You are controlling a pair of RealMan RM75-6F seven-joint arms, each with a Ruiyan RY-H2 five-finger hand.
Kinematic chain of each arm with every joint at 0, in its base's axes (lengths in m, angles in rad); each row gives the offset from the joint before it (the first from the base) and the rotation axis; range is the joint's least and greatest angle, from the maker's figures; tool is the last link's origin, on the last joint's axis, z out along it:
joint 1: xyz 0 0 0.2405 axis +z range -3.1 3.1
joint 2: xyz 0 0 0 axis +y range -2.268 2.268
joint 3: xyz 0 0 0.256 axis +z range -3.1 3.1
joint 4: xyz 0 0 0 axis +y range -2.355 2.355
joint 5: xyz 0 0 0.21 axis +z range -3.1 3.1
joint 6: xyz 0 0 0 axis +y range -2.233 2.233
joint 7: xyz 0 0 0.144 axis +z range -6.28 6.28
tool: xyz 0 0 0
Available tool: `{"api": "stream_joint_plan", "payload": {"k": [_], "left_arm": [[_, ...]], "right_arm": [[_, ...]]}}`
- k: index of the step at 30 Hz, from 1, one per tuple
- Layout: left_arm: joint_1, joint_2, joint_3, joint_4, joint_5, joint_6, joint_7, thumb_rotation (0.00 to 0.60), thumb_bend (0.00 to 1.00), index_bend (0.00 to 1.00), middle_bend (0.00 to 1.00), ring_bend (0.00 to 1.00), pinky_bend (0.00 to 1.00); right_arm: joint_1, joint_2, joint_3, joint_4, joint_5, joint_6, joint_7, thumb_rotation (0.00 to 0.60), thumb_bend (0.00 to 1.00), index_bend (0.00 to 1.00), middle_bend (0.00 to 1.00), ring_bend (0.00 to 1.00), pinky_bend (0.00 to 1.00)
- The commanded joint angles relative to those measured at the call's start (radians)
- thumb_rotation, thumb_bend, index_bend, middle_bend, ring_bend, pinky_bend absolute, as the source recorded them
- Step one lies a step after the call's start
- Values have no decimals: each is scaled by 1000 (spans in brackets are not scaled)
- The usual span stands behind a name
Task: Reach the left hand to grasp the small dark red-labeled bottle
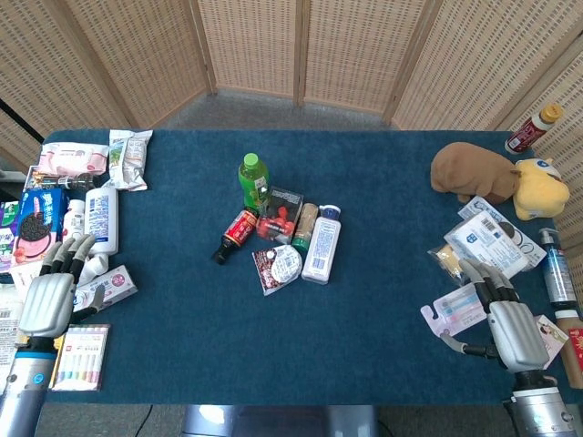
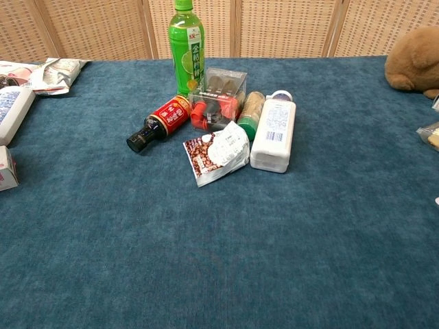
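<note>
The small bottle (image 2: 159, 121) lies on its side left of centre in the chest view, cap toward lower left, just beside the green bottle (image 2: 186, 44); it looks rigid, light and smooth, apt to roll; grip across the red label; the left hand (image 1: 50, 296), lower left in the head view, is empty with fingers spread, well apart.

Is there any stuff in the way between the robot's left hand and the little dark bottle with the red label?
Nothing visible blocks it. The left hand hovers over the packages at the table's left edge, and only bare blue cloth lies between it and the small dark red-labeled bottle, which lies on its side, cap pointing toward that hand.
</note>
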State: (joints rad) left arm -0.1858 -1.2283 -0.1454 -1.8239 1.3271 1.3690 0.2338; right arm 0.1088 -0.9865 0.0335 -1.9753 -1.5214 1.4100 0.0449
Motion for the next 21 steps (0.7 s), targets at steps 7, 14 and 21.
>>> {"api": "stream_joint_plan", "payload": {"k": [7,14,21], "left_arm": [[-263,-215,-164,42,-369,-226,167,600,481,0,0,0,0],[-415,-425,-180,198,-470,-244,287,600,333,0,0,0,0],[-508,-551,-204,342,-540,-259,327,600,325,0,0,0,0]], "right_arm": [[-26,21,-14,37,-9,24,72,552,76,0,0,0,0],[-38,35,-21,62,-13,32,124,553,75,0,0,0,0],[-52,47,-28,70,-29,50,176,553,78,0,0,0,0]]}}
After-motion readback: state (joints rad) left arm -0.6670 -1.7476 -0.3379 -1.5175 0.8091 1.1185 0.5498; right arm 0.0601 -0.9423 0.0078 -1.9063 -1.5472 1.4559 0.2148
